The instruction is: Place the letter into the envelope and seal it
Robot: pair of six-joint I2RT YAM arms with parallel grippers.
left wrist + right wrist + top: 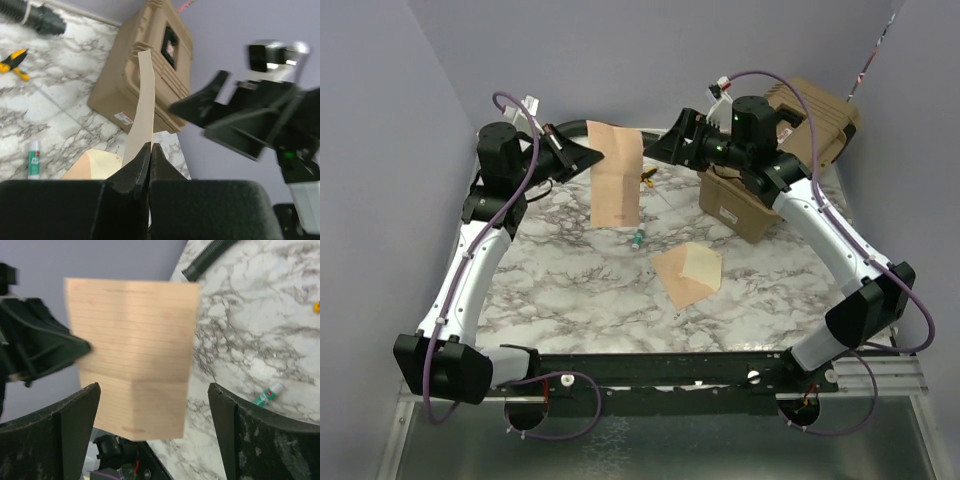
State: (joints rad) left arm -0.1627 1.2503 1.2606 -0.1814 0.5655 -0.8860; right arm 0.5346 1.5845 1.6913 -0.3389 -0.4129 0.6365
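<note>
The letter (613,172), a peach lined sheet with a crease across its middle, hangs upright in the air over the back of the table. My left gripper (592,156) is shut on its left edge; the left wrist view shows the sheet (142,100) edge-on, rising from the closed jaws of this gripper (150,146). My right gripper (668,142) stands open just right of the sheet, apart from it. In the right wrist view the letter (132,350) faces the camera between that gripper's (154,387) wide-spread fingers. The envelope (688,272) lies on the marble, flap open, cream inside showing (97,165).
A tan case (785,150) stands at the back right, close behind the right arm. A green-capped glue stick (637,238) lies between the letter and the envelope. A yellow-and-black clip (647,177) and a black corrugated hose (210,257) lie near the back wall.
</note>
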